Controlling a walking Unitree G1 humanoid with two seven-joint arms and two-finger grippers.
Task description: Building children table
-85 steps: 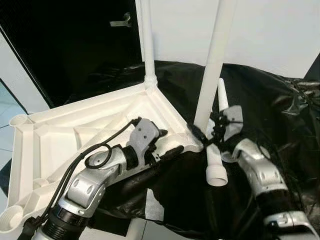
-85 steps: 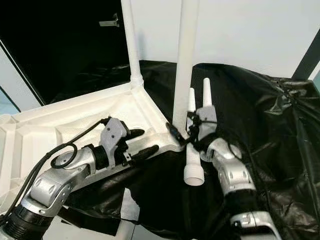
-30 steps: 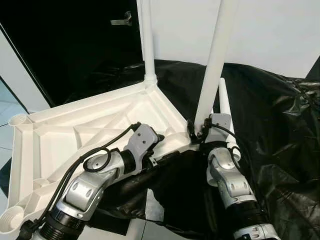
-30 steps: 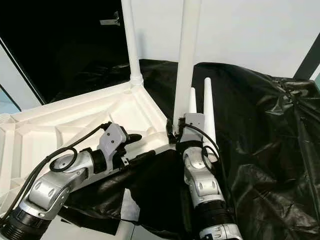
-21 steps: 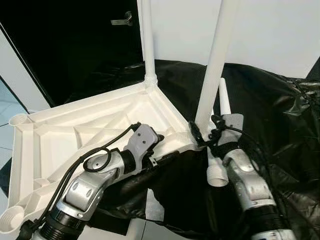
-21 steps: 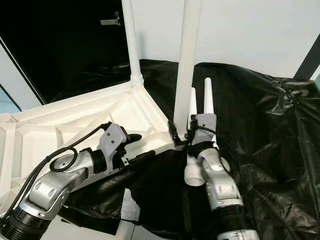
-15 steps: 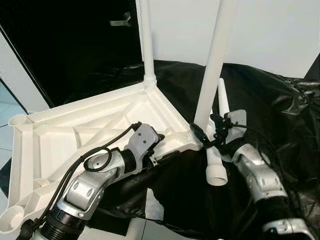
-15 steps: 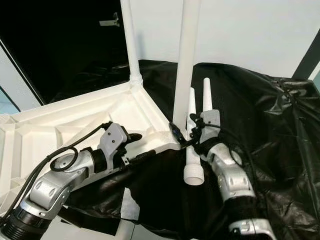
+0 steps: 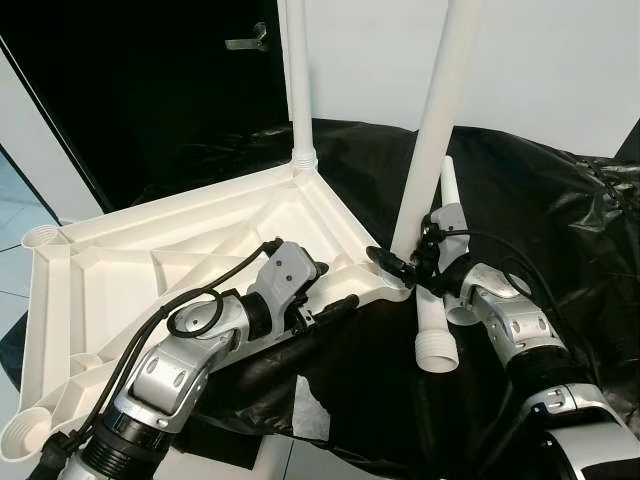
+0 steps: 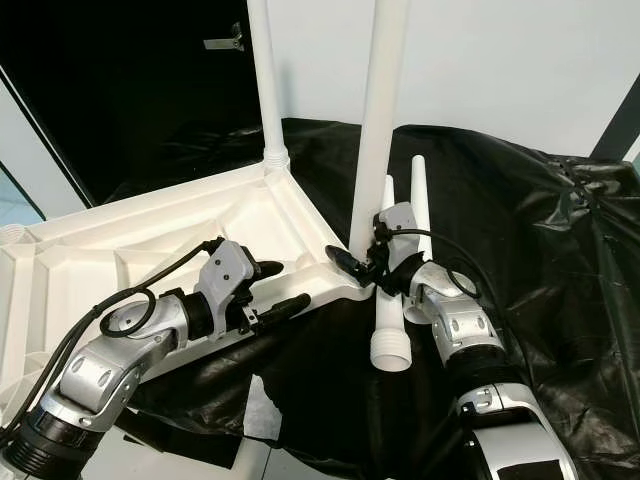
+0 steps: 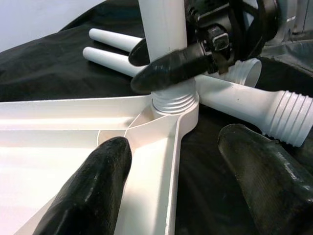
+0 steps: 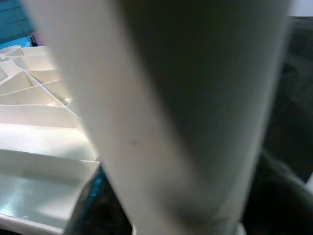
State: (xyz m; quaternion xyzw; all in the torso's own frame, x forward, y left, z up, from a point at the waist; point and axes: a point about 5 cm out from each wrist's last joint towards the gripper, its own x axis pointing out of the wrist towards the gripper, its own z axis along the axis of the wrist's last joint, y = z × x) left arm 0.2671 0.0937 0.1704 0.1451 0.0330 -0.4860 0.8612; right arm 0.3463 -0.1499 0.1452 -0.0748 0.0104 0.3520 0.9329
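Left wrist view: we are pinching the upright leg (image 11: 164, 29) with our right gripper (image 9: 405, 268), left gripper (image 11: 181, 181) gaping beside its corner.

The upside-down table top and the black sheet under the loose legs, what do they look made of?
Table top: apparently moulded white plastic, matte, judging by its stiffening ribs and threaded leg sockets. Black sheet: likely thin plastic film, glossy, wrinkled like a bin bag.

Both head views look down from above at the upturned white plastic tabletop (image 9: 180, 250). The left wrist view sits low and close, facing the corner socket. The right wrist view presses against the upright white leg (image 12: 186, 112) there.
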